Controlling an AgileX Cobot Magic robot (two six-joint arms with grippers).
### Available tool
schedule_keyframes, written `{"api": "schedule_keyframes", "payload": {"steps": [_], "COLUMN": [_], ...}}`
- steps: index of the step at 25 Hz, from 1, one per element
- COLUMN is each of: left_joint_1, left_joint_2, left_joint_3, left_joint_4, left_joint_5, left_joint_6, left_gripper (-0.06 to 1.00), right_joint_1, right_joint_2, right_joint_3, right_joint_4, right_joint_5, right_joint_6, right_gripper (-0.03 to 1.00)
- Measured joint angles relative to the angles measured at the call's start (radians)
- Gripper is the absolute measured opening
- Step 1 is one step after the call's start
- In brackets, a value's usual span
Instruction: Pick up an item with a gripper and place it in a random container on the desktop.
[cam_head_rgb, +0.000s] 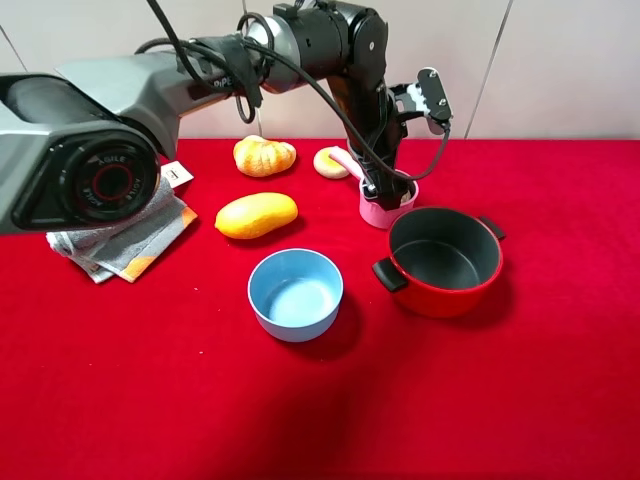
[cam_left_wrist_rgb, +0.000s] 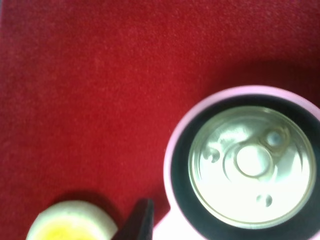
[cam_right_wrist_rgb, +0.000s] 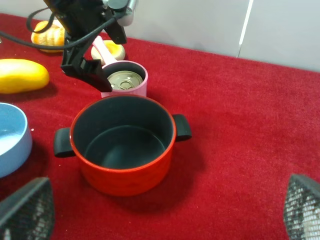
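So the counter (cam_head_rgb: 150, 400) is covered in bright red cloth, and the left arm (cam_head_rgb: 330, 50) reaches right across it to the far middle. Next biggest is the red pot (cam_head_rgb: 444, 262) with the dark inside, then the blue bowl (cam_head_rgb: 295, 294) just left of it, then a yellow mango (cam_head_rgb: 256, 215) further back. The pink saucepan (cam_right_wrist_rgb: 131, 82) sits right behind the red pot, and the tin can (cam_right_wrist_rgb: 124, 80) is upright inside it, silvery pull-tab lid up. The left end effector (cam_right_wrist_rgb: 92, 75) hangs right over the saucepan rim with its fingers spread, clear of the can. The right end effector (cam_right_wrist_rgb: 165, 212) only shows two fingertips set wide apart, holding nothing.
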Motion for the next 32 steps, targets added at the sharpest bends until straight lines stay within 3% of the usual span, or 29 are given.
{"api": "schedule_keyframes", "payload": {"steps": [12, 16, 24, 32], "left_joint_1": [0.001, 0.003, 0.043, 0.124], "left_joint_2": [-0.121, -0.177, -0.396, -0.694], "left_joint_3": [0.000, 0.041, 0.340, 0.742], "left_joint_4": [0.023, 0.048, 0.057, 0.059], "left_joint_5": [0.266, 0.268, 0.266, 0.266], "left_joint_6": [-0.094, -0.132, -0.183, -0.260], "left_gripper": [0.97, 0.97, 0.97, 0.97], "right_joint_1": [0.000, 0.000, 0.000, 0.000], "right_joint_2": [0.000, 0.000, 0.000, 0.000], "right_joint_3": [0.000, 0.000, 0.000, 0.000], "right_joint_4": [0.000, 0.000, 0.000, 0.000], "right_joint_5": [0.000, 0.000, 0.000, 0.000], "right_joint_6": [0.000, 0.000, 0.000, 0.000], "right_gripper": [0.69, 0.69, 0.69, 0.69]}}
